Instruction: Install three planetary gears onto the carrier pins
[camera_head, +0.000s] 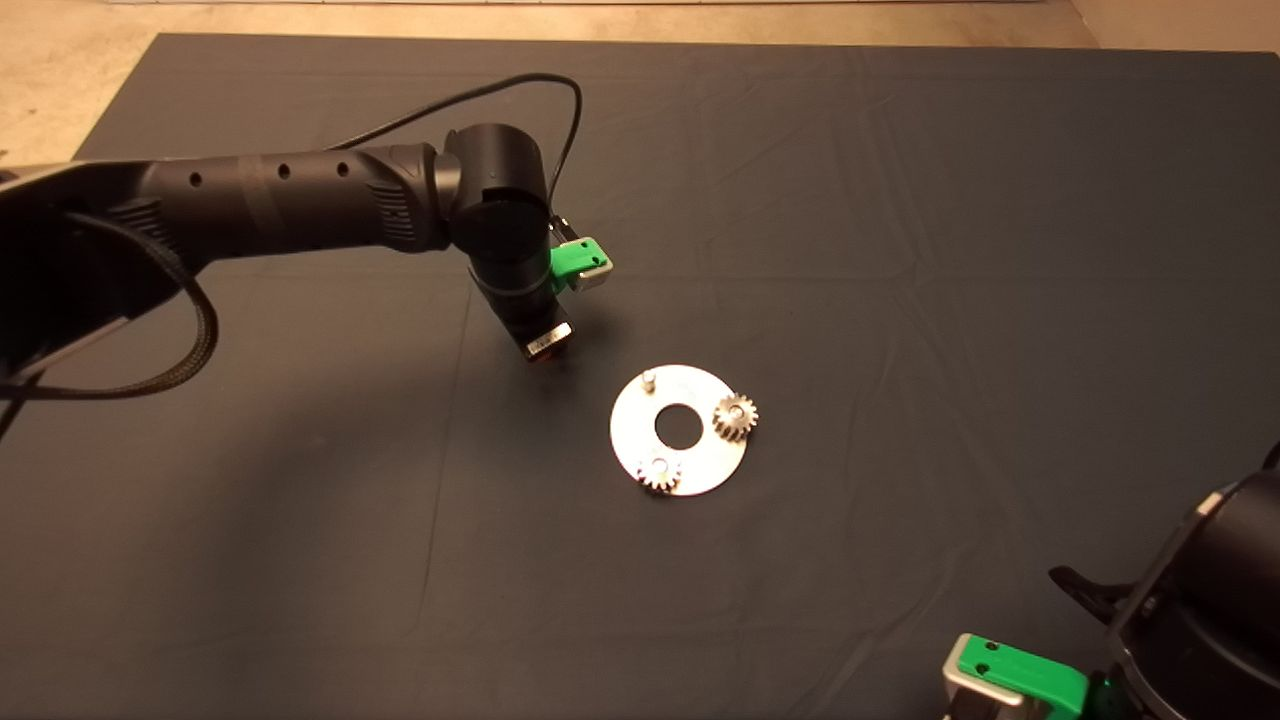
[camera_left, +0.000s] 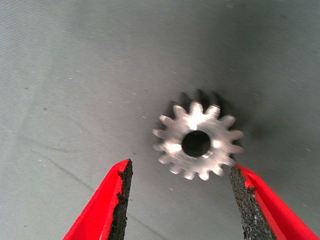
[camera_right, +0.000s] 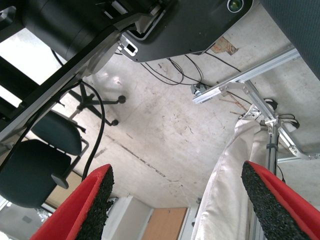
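Seen from above, the disc (camera_head: 680, 430) carries two gears (camera_head: 735, 417), each seated on a pin, leaving one pin (camera_head: 648, 379) bare for the last gear. The left gripper (camera_head: 545, 345) hangs just beside the disc, up-left of it.

Its wrist camera shows one loose gear (camera_left: 197, 142) flat on the mat (camera_left: 75, 75), the fingers (camera_left: 120, 200) spread wide either side, apparently to straddle it.

The right gripper (camera_right: 175, 205) waits off the mat, well apart from the disc, fingers wide and empty.

My left tool (camera_left: 177, 200) has glossy red plastic fingers (camera_left: 100, 210) faced with rough, gritty black pads (camera_left: 121, 200). The gear (camera_left: 197, 142) between them is bright bare metal, like the shiny disc (camera_head: 700, 455). Matt dark cloth mat (camera_head: 900, 250), faintly creased.
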